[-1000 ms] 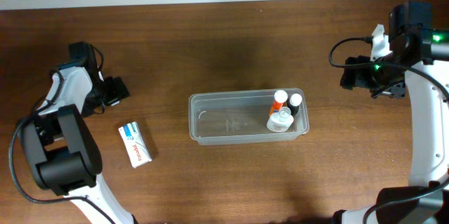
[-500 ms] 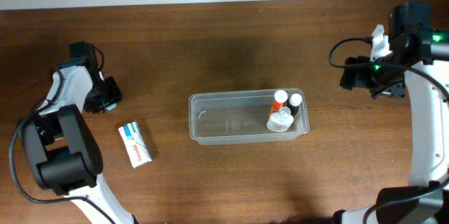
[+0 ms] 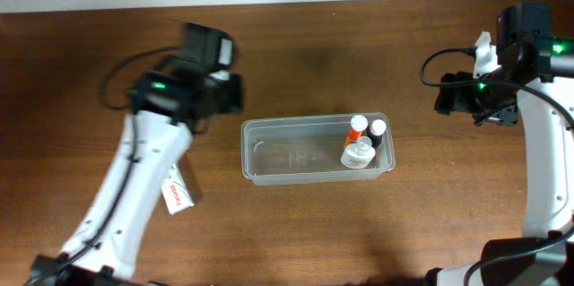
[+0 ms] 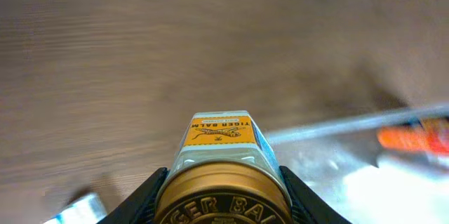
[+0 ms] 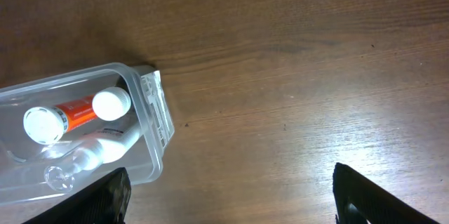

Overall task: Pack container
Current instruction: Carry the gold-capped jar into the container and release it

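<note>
Left gripper clenched on Tiger Balm jar (glass, probably fragile); right gripper released. Container seems light, flexible: take its rim.

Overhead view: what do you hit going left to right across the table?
Small box → left gripper holding a Tiger Balm jar → container, bottles at its right end → right gripper.
</note>
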`<state>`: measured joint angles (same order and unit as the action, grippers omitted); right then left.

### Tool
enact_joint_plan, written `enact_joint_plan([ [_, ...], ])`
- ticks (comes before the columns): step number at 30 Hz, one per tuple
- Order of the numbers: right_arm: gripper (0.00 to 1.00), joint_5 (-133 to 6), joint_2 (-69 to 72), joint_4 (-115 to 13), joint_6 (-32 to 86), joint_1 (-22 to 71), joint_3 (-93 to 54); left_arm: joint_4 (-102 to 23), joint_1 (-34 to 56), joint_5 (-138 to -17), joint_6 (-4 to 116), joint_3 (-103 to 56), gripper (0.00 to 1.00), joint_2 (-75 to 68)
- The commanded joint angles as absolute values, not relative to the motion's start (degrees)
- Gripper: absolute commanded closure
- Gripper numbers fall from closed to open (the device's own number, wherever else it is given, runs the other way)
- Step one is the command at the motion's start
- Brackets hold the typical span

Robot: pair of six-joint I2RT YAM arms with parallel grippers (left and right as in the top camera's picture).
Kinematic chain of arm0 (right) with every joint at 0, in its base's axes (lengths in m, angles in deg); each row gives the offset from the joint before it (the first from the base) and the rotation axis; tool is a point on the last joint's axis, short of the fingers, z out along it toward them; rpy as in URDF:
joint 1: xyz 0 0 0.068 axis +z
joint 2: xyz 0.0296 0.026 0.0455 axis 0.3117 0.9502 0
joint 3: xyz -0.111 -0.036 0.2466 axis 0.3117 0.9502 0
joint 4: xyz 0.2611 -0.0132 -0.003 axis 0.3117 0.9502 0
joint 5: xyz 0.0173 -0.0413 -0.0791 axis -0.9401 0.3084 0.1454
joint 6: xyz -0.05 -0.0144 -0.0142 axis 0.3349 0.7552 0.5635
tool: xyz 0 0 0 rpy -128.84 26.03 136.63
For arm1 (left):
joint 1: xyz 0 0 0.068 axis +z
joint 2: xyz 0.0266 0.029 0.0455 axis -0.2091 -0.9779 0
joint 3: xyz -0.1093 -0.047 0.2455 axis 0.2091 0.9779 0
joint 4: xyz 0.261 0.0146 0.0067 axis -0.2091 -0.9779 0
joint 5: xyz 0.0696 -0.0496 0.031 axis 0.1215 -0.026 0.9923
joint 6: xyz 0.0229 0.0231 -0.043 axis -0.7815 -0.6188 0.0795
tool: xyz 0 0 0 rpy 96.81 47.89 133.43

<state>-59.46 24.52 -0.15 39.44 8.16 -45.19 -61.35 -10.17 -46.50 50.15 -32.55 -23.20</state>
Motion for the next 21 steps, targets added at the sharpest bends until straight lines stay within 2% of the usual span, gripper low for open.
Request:
enact_joint_plan([
  [1, 0.16, -59.84, 24.1, -0.13, 39.7, 8.03, -44.88, -61.16, -18.91, -46.34, 50.85, -30.89, 0.71, -28.44],
  [7, 0.16, -59.84, 24.1, 0.11, 39.7, 8.03, -44.88, -55.87, -28.09, -48.86, 51.42, -30.89, 0.71, -40.16],
  [13, 0.16, -59.84, 24.1, 0.33, 39.7, 8.01, -44.88, -51.39, -29.56, -53.1, 52.97, -30.89, 0.7, -45.4],
  [14, 0.16, -59.84, 24.1, 0.33, 39.7, 8.01, -44.88, -50.88, -29.56, -53.08, 53.58, -30.89, 0.64, -45.4],
  [15, 0.16, -59.84, 24.1, 0.31, 39.7, 8.01, -44.88, -50.27, -29.56, -53.25, 53.56, -30.91, 0.51, -45.4],
  [16, 0.16, -59.84, 24.1, 0.33, 39.7, 8.03, -44.88, -49.92, -29.56, -53.69, 53.58, -30.91, 0.42, -45.4],
  [19, 0.16, -59.84, 24.1, 0.31, 39.7, 8.03, -44.88, -49.73, -29.51, -54.1, 53.54, -30.91, 0.27, -45.16],
  [21, 0.16, -59.81, 24.1, 0.31, 39.72, 8.01, -44.88, -49.9, -29.51, -53.51, 53.54, -30.96, 0.22, -44.18],
])
